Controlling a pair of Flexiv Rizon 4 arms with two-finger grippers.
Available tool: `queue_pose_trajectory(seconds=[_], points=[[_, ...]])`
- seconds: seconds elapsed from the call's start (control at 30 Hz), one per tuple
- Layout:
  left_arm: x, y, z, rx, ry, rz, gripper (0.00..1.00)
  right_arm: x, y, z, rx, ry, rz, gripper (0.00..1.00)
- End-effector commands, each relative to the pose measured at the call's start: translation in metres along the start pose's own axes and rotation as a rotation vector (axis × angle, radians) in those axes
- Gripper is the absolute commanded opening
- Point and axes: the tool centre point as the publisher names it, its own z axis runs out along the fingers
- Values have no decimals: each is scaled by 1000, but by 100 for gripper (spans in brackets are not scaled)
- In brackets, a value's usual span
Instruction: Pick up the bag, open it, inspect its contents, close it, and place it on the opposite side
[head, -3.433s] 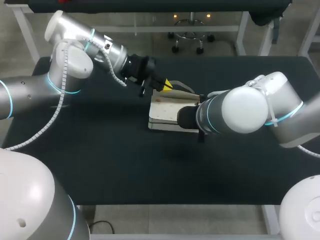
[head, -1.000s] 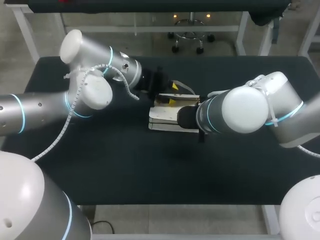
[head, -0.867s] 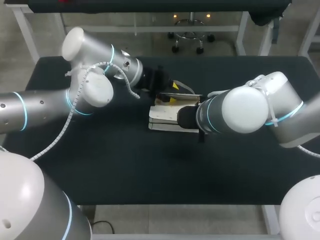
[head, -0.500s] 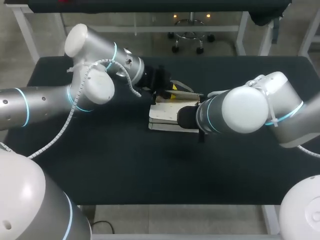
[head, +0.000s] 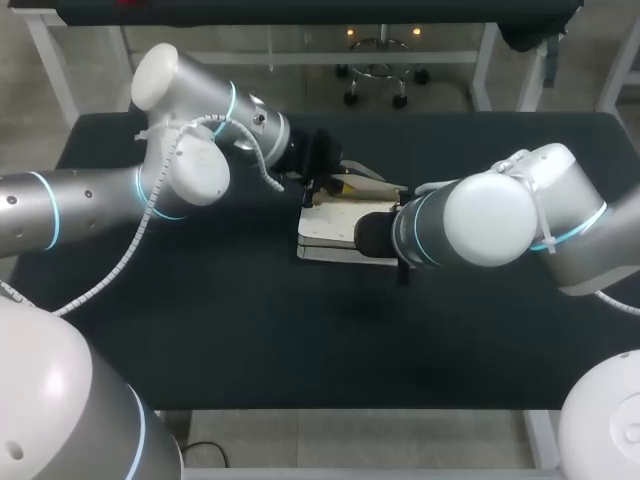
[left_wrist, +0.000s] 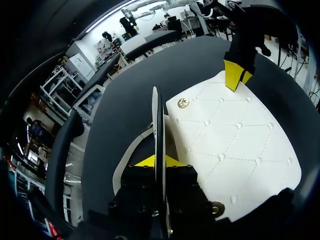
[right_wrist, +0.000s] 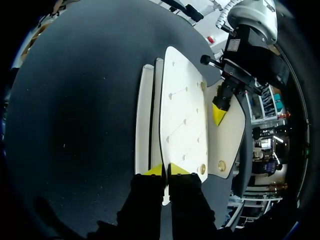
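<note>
While the black table (head: 200, 320) carries everything, my left arm (head: 190, 170) comes in from the left and my right arm (head: 490, 220) from the right. They meet at the white quilted bag (head: 325, 240), which lies flat near the table's middle. Its flap (left_wrist: 230, 145) stands lifted, and my left gripper (left_wrist: 159, 161) pinches the flap's thin edge between both yellow tips. My right gripper (right_wrist: 165, 170) is pressed together on one edge of the bag's body. I judge the bag light and soft-walled, the flap fairly stiff and smooth enough to slip. The edges are the place to grip, clear of the small gold snap (left_wrist: 183, 103).
</note>
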Motion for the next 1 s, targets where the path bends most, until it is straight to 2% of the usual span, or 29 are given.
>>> queue_pose_trajectory(seconds=[0.03, 0.07, 0.1, 0.13, 0.17, 0.2, 0.57, 0.83, 0.87, 0.9, 0.93, 1.0], points=[[0, 1, 0, 17, -3, -2, 0, 5, -4, 0, -11, -387, 1, 0], [0, 1, 0, 18, -3, -3, 0, 5, -4, 0, -7, -386, 3, 0], [-1, 1, -1, 22, -6, -5, 0, 4, -4, -2, -4, -386, 5, 15], [-2, 0, -2, 24, -7, -8, 0, 4, -5, -3, -5, -385, 7, 46], [-2, 0, -3, 27, -9, -10, 0, 4, -4, -5, -6, -383, 8, 97], [-3, -1, -4, 30, -12, -13, 0, 4, -4, -7, -5, -383, 8, 100], [-24, -7, -18, 26, -55, -39, 0, 11, 3, -38, -32, -396, 0, 100], [-32, -15, -34, 27, -72, -44, 0, 10, 11, -62, -32, -451, -30, 100], [-33, -15, -37, 27, -75, -44, 0, 10, 11, -64, -32, -453, -30, 89], [-33, -16, -39, 24, -79, -40, 0, 10, 11, -66, -33, -455, -30, 61], [-33, -18, -42, 22, -82, -35, 0, 9, 12, -68, -32, -459, -29, 38], [-33, -20, -47, 16, -90, -26, 0, 8, 13, -72, -28, -467, -32, 0]])
